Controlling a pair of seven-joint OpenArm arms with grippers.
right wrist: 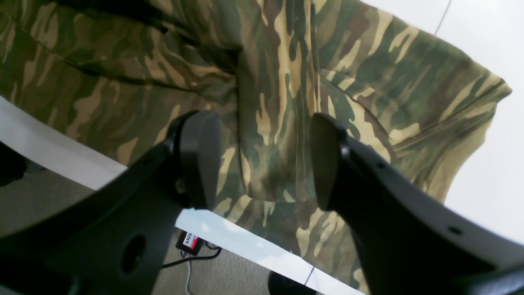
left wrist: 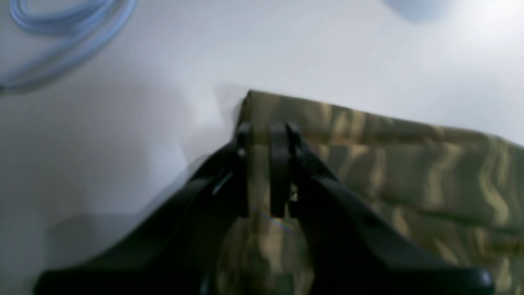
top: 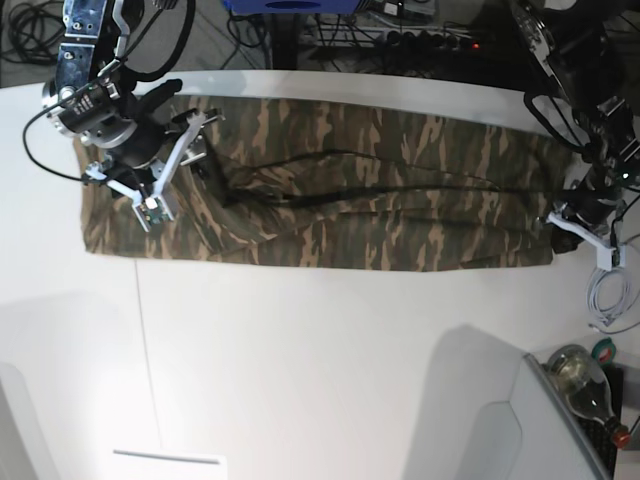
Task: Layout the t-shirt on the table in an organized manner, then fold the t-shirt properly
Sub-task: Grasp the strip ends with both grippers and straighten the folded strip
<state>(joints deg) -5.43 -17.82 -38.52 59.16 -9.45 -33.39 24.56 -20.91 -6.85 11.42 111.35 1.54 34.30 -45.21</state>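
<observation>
Gripper fingers on the right arm (right wrist: 256,162) stand apart over the t-shirt (right wrist: 270,102), holding nothing. On the left arm, the gripper (left wrist: 260,172) has a narrow gap between its fingertips, near a corner of the cloth; whether it pinches any is unclear.

The shirt stretches in a long band along the worktop's (top: 300,370) edge on the arms' side, with creases through the middle and a loose overlapping flap beneath the right gripper. Laying out looks partly done; smoothing and probably all the proper folding remain.

White and smooth, the worktop carries a thin seam and a coiled pale cable (top: 608,300). Past its edge, grey carpet (right wrist: 143,258) shows.
</observation>
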